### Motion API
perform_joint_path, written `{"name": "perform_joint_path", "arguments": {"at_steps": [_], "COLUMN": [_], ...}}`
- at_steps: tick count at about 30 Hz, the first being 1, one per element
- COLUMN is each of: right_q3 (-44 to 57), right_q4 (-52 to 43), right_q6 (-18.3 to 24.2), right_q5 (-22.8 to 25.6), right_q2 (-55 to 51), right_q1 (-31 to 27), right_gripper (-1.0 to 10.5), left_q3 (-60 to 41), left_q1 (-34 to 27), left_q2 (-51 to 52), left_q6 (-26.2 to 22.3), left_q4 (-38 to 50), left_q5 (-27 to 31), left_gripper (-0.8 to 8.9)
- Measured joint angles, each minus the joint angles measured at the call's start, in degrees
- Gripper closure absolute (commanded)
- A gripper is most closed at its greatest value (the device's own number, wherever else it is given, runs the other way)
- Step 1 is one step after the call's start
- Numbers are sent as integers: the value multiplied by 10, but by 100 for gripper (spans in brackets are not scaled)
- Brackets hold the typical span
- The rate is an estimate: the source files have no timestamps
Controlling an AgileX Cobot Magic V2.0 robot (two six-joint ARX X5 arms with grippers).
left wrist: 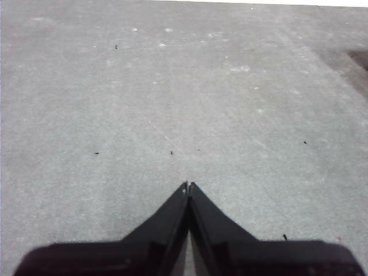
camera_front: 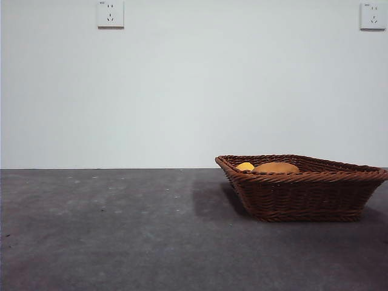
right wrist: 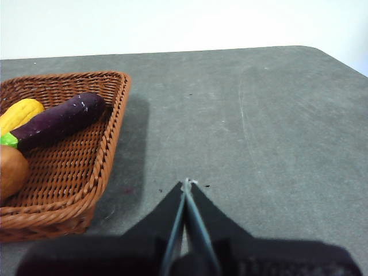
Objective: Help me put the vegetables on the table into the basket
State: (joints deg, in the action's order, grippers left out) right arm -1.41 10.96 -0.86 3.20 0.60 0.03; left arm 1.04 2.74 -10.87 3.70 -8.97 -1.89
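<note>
While both arms wait above the table (camera_front: 109,236):
Basket (right wrist: 112,121): holds potato (right wrist: 10,171), eggplant (right wrist: 60,119), corn (right wrist: 20,113).
Left gripper (left wrist: 188,185): jaws closed, empty.
Right gripper (right wrist: 186,183): jaws closed, empty, beside basket.

Beyond the far edge I see a plain white wall (camera_front: 194,97). Two white power sockets sit high on it: one (camera_front: 110,14) toward the left, another (camera_front: 373,15) at the far right.
</note>
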Motion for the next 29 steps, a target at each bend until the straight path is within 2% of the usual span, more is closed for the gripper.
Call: {"name": "perform_joint_path", "arguments": {"at_steps": [6,29], "right_q3": [0,0], "right_q4": [0,0], "right_q6": [0,0], "right_q5": [0,0], "right_q2": [0,0], "right_q1": [27,26], "right_gripper": [946,946], "left_q3": [0,0], "left_q1": [0,0], "left_q2": [0,0], "left_q6": [0,0], "left_q4": [0,0], "left_q5": [0,0], "left_gripper": [817,817]}}
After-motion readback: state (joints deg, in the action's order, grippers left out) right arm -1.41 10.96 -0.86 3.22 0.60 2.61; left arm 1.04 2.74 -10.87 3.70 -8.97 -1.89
